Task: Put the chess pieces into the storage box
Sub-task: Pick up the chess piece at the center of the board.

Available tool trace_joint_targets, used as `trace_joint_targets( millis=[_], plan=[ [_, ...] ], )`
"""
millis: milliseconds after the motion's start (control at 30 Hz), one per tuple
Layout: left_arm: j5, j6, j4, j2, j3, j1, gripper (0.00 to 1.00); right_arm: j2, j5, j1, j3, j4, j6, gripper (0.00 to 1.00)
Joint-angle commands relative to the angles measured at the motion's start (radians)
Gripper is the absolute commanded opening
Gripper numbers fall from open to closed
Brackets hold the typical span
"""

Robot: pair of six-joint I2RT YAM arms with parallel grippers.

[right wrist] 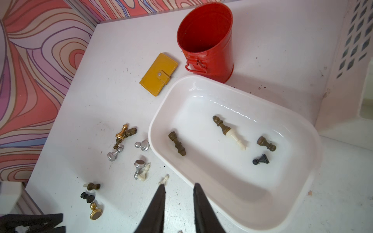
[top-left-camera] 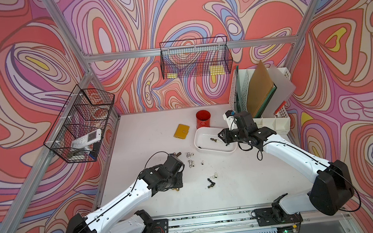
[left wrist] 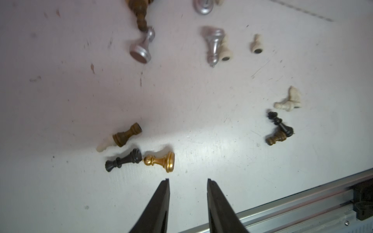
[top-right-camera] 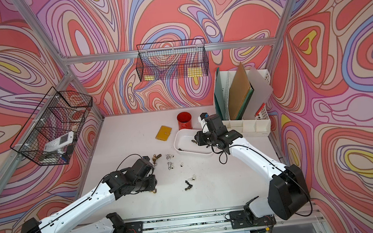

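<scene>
Chess pieces (left wrist: 161, 161): I'm holding none. My left gripper (left wrist: 187, 180) hangs half-open and empty above the table (left wrist: 60, 100), right gripper (right wrist: 178, 186) same over the storage box (right wrist: 222, 177).

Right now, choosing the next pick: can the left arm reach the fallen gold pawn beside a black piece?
Probably yes: the gold pawn lies ahead of the left arm, jaws open, empty, nothing between. The black piece at its head may crowd the grasp.

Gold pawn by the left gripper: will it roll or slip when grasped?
Lying on its side with a round base, the gold pawn probably rolls in an arc if pushed. Its glossy, tapered body may slip from a grip. The black piece at its head would likely shift.
</scene>
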Motion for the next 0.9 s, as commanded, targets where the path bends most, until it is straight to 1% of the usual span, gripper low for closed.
trace_joint_targets(
  millis=[0, 167, 300, 500, 633, 867],
  plan=[
    [-0.014, -0.218, 0.078, -0.010, -0.072, -0.011, 0.38, -0.007, -0.030, 0.000, -0.024, 0.059, 0.020, 0.27],
    [-0.046, -0.308, 0.181, 0.002, -0.137, -0.011, 0.46, -0.010, -0.022, 0.000, -0.026, 0.052, 0.007, 0.27],
    [-0.054, -0.334, 0.240, 0.057, -0.153, -0.010, 0.48, -0.022, -0.014, 0.000, -0.055, 0.066, 0.013, 0.27],
    [-0.086, -0.343, 0.223, 0.129, -0.138, -0.010, 0.48, -0.045, -0.010, 0.001, -0.096, 0.080, 0.023, 0.27],
    [-0.111, -0.369, 0.208, 0.113, -0.147, -0.010, 0.48, -0.035, -0.013, 0.001, -0.094, 0.080, 0.019, 0.27],
    [-0.116, -0.389, 0.172, 0.097, -0.161, -0.010, 0.48, -0.003, -0.034, 0.001, -0.081, 0.094, 0.019, 0.27]
  ],
)
